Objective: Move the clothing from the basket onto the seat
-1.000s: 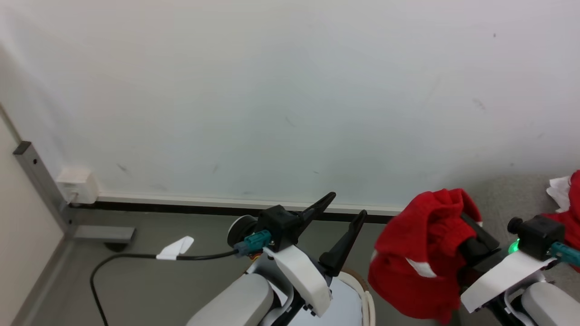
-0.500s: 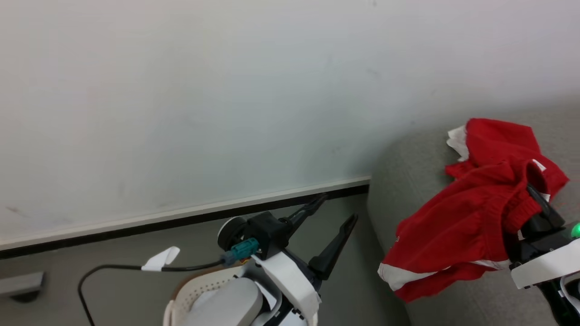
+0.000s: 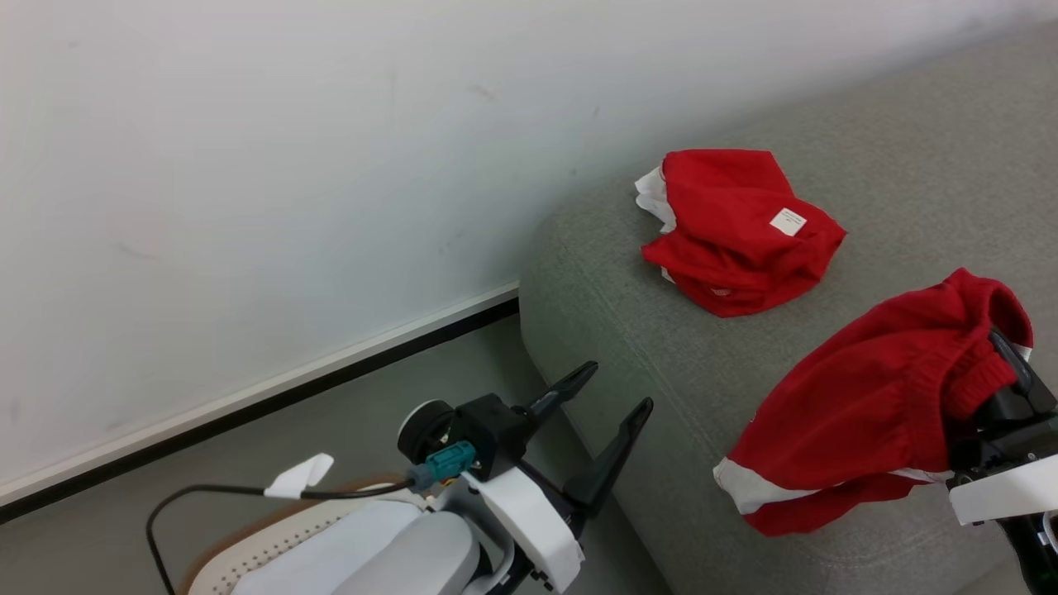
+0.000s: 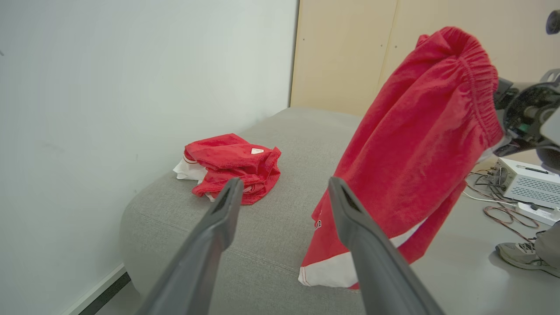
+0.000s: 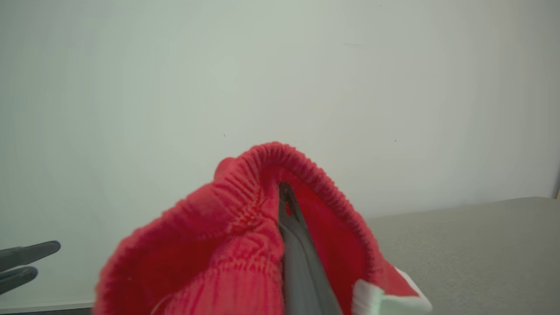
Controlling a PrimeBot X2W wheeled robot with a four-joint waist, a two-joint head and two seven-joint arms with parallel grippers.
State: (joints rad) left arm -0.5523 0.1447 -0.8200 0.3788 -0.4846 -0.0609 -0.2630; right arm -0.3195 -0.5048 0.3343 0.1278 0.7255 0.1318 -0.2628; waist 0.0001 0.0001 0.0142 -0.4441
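Clothing: red shorts (image 3: 860,430) hang by elastic waistband from right gripper (image 3: 1010,372), jaws pinching fabric; white hem low over sofa (image 3: 628,355) near edge, likely positioned for release. Second red garment (image 3: 736,231) lies crumpled near sofa's wall-side edge. Left gripper (image 3: 617,387) empty, jaws spread, near laundry basket (image 3: 273,541).

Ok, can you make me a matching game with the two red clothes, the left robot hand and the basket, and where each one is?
Things
1. red garment with the white label
2. red garment with the white hem
3. left gripper
4. basket

Places or states
A. open, holding nothing
B. hanging from the right gripper
C. low at the bottom edge of the head view
D. lying on the sofa, near the wall

Pairs: 1-D, 2-B, 3-A, 4-C
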